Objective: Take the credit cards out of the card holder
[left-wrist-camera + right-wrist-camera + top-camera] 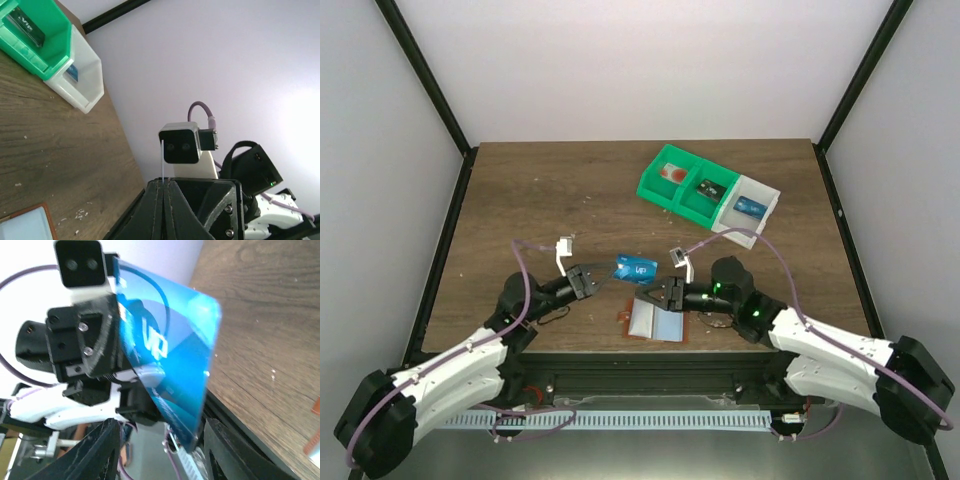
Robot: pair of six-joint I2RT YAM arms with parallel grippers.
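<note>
Centre frame, our left claw [608,273] pinches a blue card [635,267] clear of the card holder [655,322], which lies open at lower centre. Our right claw [658,292] is spread just above it. Next, we judge, the card goes to our right claw.

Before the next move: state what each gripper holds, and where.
The left gripper clamps the blue card by one short end. The right gripper is open and holds nothing.

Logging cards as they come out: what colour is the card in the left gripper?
The card is blue with white lettering, clearest in the right wrist view.
</note>
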